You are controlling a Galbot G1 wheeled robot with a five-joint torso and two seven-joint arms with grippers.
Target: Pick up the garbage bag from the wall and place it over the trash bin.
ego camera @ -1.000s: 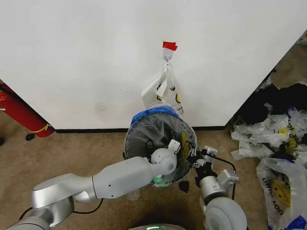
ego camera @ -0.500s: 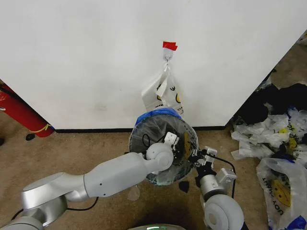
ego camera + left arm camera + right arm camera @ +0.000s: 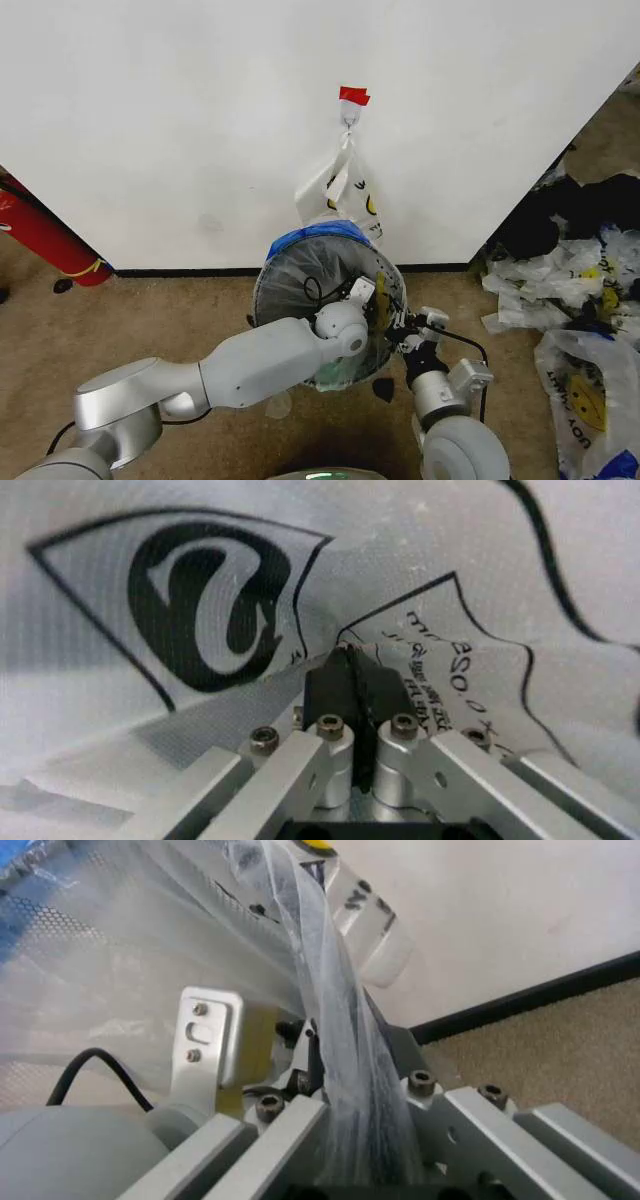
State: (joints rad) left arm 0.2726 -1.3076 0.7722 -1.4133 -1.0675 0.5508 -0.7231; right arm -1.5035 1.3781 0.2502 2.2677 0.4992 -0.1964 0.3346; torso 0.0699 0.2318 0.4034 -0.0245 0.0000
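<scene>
Silver-grey rounded arms, ball wrist joint. Left gripper (image 3: 350, 697): black finger pads on aluminium bars, hex screws. Right gripper (image 3: 340, 1087): same bars, black cable beside bracket.

Looked like a lab test corner, not a home: bare white wall (image 3: 180, 120) with black baseboard (image 3: 190, 271), red tape (image 3: 353, 96) marking a hook (image 3: 350, 117), worn carpet (image 3: 130, 320), fire extinguisher (image 3: 40, 238), heap of spare bags (image 3: 575, 290) dumped aside.
</scene>
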